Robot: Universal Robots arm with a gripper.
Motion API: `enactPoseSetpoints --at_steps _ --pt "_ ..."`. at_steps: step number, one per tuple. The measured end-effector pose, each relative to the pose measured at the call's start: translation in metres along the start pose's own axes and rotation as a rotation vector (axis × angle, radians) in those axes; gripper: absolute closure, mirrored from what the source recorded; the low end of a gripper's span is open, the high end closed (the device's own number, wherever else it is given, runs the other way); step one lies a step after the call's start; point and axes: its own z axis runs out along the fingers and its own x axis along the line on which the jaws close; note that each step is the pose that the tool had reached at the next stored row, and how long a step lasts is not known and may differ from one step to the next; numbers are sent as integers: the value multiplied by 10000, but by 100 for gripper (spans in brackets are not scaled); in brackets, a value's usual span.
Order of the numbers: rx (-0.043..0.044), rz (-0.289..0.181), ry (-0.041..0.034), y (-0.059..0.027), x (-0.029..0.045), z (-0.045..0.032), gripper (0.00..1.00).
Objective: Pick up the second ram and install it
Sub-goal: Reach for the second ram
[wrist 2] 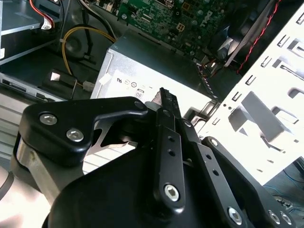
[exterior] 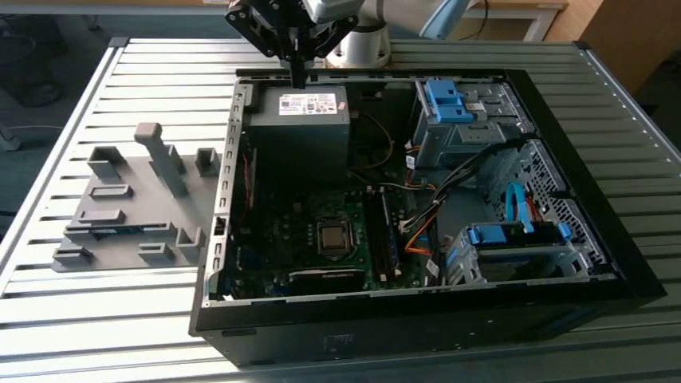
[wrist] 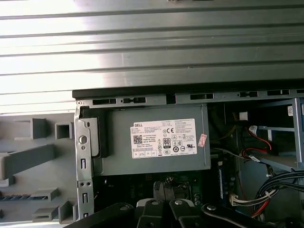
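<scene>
Got a big silvery slatted metal surface (exterior: pixel 139 72) here, with long grooves running from the exterior view's left to its right, catching strong light and glaring near-white on the slats (wrist: pixel 152 28) in the first wrist view. Past the far edge, spotted some light wooden furniture (exterior: pixel 639 40) at the exterior view's right, plus a pale wooden leg (exterior: pixel 541 22) near it. Down the exterior view's left, nothing fancy, just dark bluish-grey floor (exterior: pixel 32 175), pretty dim.

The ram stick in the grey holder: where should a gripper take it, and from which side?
Likely the middle of its exposed long edge, from straight above: the ram stick sits low between blocks of the grey holder.
</scene>
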Motion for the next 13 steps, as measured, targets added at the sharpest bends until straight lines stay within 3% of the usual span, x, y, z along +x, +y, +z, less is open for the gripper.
enactPoseSetpoints --at_steps 13 --pt "0 0 0 -2 26 -1 89"
